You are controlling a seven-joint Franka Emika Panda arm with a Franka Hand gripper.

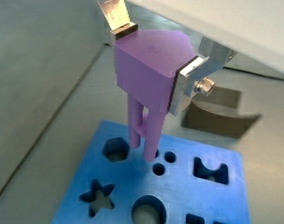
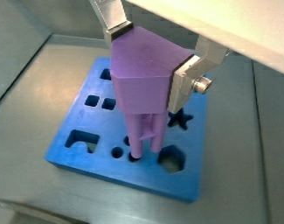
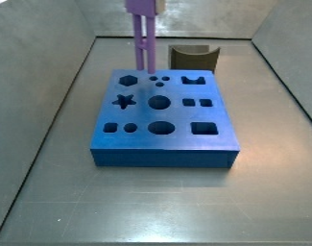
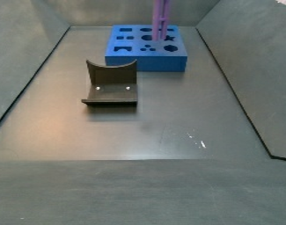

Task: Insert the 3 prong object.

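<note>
My gripper [image 1: 155,57] is shut on the wide top of the 3 prong object [image 1: 142,131], a light-purple piece held upright with its prongs pointing down. Silver fingers [image 2: 185,80] press on both sides of it in both wrist views. The prong tips hover above the blue block [image 1: 179,188] by a group of small round holes near its back edge [image 3: 145,69]. The tips are not inside the holes. In one side view only the purple prongs [image 4: 162,19] show; in the other the wide top and a bit of the gripper also show at the top edge.
The blue block [image 3: 165,156] has several shaped holes, among them a star, circles and squares. A dark brown curved piece [image 4: 110,85] stands on the grey floor apart from the block, also seen behind it [image 3: 193,58]. Grey walls enclose the floor.
</note>
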